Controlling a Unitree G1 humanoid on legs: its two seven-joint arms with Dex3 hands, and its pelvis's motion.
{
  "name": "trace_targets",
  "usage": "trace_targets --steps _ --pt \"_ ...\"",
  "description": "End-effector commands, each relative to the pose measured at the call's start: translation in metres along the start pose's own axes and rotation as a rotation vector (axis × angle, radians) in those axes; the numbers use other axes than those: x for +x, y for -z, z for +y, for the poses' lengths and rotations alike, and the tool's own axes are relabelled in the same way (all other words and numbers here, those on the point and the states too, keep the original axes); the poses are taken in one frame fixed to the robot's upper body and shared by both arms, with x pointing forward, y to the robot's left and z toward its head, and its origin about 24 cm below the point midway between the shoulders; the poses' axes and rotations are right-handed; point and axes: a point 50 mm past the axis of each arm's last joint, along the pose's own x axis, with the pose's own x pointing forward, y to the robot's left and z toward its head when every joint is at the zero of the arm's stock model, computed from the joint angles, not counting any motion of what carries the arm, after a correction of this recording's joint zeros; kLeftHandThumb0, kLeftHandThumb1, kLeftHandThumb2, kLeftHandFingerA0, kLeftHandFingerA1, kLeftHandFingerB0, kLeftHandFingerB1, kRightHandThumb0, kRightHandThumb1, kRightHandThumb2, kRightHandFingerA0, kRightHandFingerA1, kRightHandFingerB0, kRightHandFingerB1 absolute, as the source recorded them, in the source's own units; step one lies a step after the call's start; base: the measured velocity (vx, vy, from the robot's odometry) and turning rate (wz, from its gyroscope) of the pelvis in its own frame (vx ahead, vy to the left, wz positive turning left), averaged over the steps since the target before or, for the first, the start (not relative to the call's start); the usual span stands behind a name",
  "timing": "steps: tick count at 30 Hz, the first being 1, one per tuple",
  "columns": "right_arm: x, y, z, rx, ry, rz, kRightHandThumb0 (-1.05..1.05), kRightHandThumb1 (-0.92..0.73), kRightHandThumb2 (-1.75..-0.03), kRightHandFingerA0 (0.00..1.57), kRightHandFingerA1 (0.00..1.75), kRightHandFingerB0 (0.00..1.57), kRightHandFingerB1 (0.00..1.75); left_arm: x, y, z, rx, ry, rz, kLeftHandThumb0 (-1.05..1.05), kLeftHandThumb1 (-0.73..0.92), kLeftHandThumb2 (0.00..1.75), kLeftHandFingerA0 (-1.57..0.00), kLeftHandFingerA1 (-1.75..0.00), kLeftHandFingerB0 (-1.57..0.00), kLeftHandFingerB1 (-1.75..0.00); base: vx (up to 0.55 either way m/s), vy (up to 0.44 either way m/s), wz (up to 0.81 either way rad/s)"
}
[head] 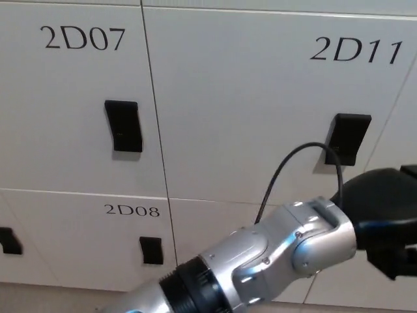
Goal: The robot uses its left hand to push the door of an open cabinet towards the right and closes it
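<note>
A wall of white lockers fills the view, door 2D11 (273, 98) flush; left hand (384, 218), fingers unreadable, should press beside the latch (348, 138) until it catches.

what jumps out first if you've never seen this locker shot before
The silver left arm sweeps in from the bottom left across the lower picture, ending in the black left hand at the right edge, with a thin black cable looping above it. Behind it, the door 2D11 lies flush with its neighbours, its black latch just above the hand, beside door 2D07 on the left.
</note>
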Motion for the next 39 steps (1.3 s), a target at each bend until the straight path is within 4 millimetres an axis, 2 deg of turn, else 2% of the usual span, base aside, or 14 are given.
trace_targets --steps 1,4,5,9,11,18,21,23,24,31,32,35,36,39 --pt "0.003 -0.003 -0.013 0.001 0.012 0.016 -0.53 -0.85 -0.65 0.33 0.36 0.27 0.32 -0.056 0.05 -0.021 0.023 0.17 0.235 -0.68 0.92 0.7 -0.21 -0.29 -0.17 -0.27 0.0 0.0 0.0" --pt "0.005 -0.004 -0.014 -0.018 0.016 0.027 -0.55 -0.86 -0.65 0.33 0.36 0.26 0.31 -0.086 0.071 -0.026 0.003 0.167 0.318 -0.67 0.92 0.68 -0.24 -0.3 -0.21 -0.28 0.0 0.0 0.0" --pt "0.005 -0.004 -0.015 -0.024 0.017 0.032 -0.55 -0.86 -0.65 0.32 0.36 0.25 0.31 -0.125 0.094 -0.034 -0.085 0.162 0.425 -0.68 0.92 0.7 -0.2 -0.29 -0.18 -0.27 0.0 0.0 0.0" --pt "0.005 -0.004 -0.015 -0.023 0.017 0.033 -0.55 -0.86 -0.65 0.32 0.36 0.25 0.31 -0.139 0.1 -0.037 -0.12 0.16 0.46 -0.68 0.92 0.7 -0.2 -0.29 -0.18 -0.27 0.0 0.0 0.0" --pt "0.006 -0.006 -0.015 -0.011 0.022 0.021 -0.55 -0.86 -0.65 0.34 0.36 0.27 0.32 -0.233 0.126 -0.057 -0.293 -0.013 0.722 -0.64 0.88 0.67 -0.33 -0.32 -0.27 -0.29 0.0 0.0 0.0" --pt "0.005 -0.006 -0.013 -0.002 0.023 0.014 -0.57 -0.87 -0.66 0.33 0.36 0.26 0.32 -0.342 0.124 -0.088 -0.502 -0.25 1.045 -0.66 0.86 0.66 -0.34 -0.33 -0.3 -0.3 0.0 0.0 0.0" --pt "0.005 -0.005 -0.015 -0.001 0.028 0.011 -0.57 -0.87 -0.66 0.33 0.36 0.26 0.32 -0.354 0.122 -0.091 -0.517 -0.281 1.077 -0.66 0.86 0.66 -0.34 -0.33 -0.3 -0.3 0.0 0.0 0.0" --pt "0.005 -0.005 -0.015 -0.008 0.026 0.009 -0.57 -0.88 -0.66 0.33 0.36 0.26 0.31 -0.402 0.113 -0.111 -0.512 -0.307 1.272 -0.71 0.86 0.67 -0.35 -0.34 -0.31 -0.3 0.0 0.0 0.0" --pt "0.005 -0.006 -0.014 -0.012 0.021 0.009 -0.58 -0.88 -0.66 0.34 0.36 0.25 0.31 -0.417 0.11 -0.118 -0.493 -0.299 1.338 -0.62 0.65 1.05 -0.36 -0.55 -0.16 -0.44 0.0 0.0 0.0" --pt "0.006 -0.008 -0.011 0.0 0.004 0.004 -0.58 -0.87 -0.66 0.33 0.36 0.25 0.31 -0.457 0.103 -0.142 -0.484 -0.17 1.572 -0.68 0.84 0.66 -0.37 -0.35 -0.3 -0.31 0.0 0.0 0.0" --pt "0.006 -0.007 -0.011 -0.006 0.007 0.008 -0.58 -0.87 -0.66 0.33 0.36 0.26 0.31 -0.46 0.103 -0.146 -0.526 -0.163 1.586 -0.62 0.65 1.04 -0.35 -0.54 -0.15 -0.43 0.0 0.0 0.0" --pt "0.005 -0.005 -0.012 -0.007 0.01 0.013 -0.58 -0.87 -0.66 0.33 0.36 0.26 0.31 -0.461 0.102 -0.15 -0.549 -0.156 1.592 -0.62 0.65 1.04 -0.35 -0.54 -0.15 -0.43 0.0 0.0 0.0" --pt "0.004 -0.003 -0.012 -0.013 0.009 0.019 -0.57 -0.87 -0.66 0.33 0.36 0.27 0.32 -0.463 0.101 -0.155 -0.606 -0.148 1.618 -0.67 0.86 0.64 -0.42 -0.33 -0.3 -0.29 0.0 0.0 0.0" --pt "0.003 -0.001 -0.012 -0.021 0.008 0.03 -0.57 -0.87 -0.66 0.33 0.36 0.27 0.32 -0.465 0.099 -0.164 -0.695 -0.137 1.652 -0.67 0.86 0.64 -0.42 -0.33 -0.3 -0.29 0.0 0.0 0.0"
